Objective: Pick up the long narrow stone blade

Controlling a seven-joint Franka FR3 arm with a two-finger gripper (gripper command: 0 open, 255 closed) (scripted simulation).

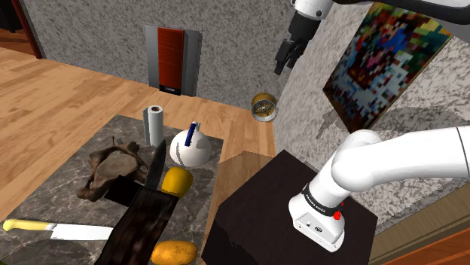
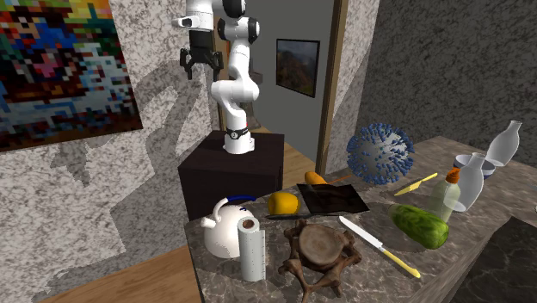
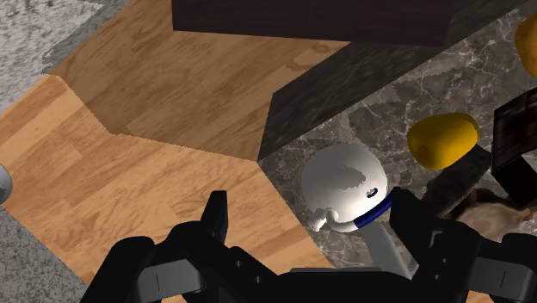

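The gripper (image 1: 285, 57) hangs high over the white teapot (image 1: 188, 147). Its fingers (image 3: 215, 217) are spread wide and hold nothing, which probably leaves room for a descent not yet begun. The dark stone blade (image 1: 156, 167) lies flat on the table (image 1: 45, 199), just beside the teapot. Because it is thin and low, a grasp across its narrow width looks best.

As seen in the shoulder view, the paper roll (image 1: 154, 124) is set far on the table (image 1: 45, 199), the teapot (image 1: 188, 147) right of it, and the blade (image 1: 157, 162) nearer, between the root stand (image 1: 113, 169) at left and the fruit (image 1: 177, 181) at right.
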